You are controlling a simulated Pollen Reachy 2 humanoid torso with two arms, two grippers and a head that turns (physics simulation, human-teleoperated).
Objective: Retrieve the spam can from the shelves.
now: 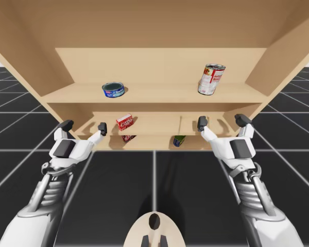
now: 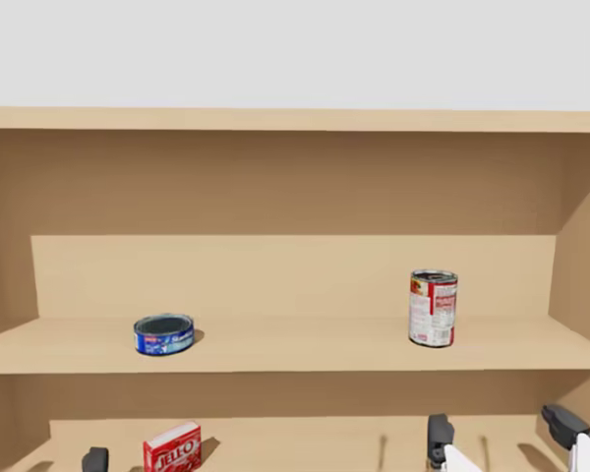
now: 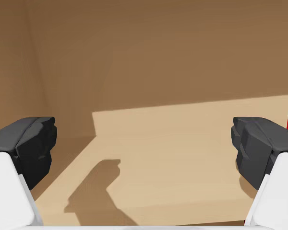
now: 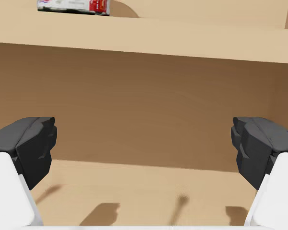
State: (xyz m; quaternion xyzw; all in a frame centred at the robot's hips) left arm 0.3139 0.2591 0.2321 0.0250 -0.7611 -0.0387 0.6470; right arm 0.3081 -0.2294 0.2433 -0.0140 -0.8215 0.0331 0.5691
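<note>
Fingers point(image 3: 31, 143) of the left gripper point(image 1: 84, 126) and right gripper point(image 1: 222, 121) are spread, empty, at the lower shelf point(image 1: 154, 123) front edge; the dark can point(image 1: 179, 140) beneath, probably the wanted one, should be confirmed first.

The shelves point(image 2: 295, 359) looked like pale, matt wood, smooth and without visible grain. Toward the upper shelf's left end, the low blue can point(image 2: 163, 334) had a glossy wrapper and a dark, shiny top. Toward its right end, the tall red and white can point(image 2: 433, 309) showed a bright metal rim over a paper-like label. The red box point(image 2: 172, 450) looked like printed cardboard. My left gripper point(image 1: 84, 126) and right gripper point(image 1: 222, 121) had matt black fingers point(image 3: 29, 143) on smooth white plastic shells.
</note>
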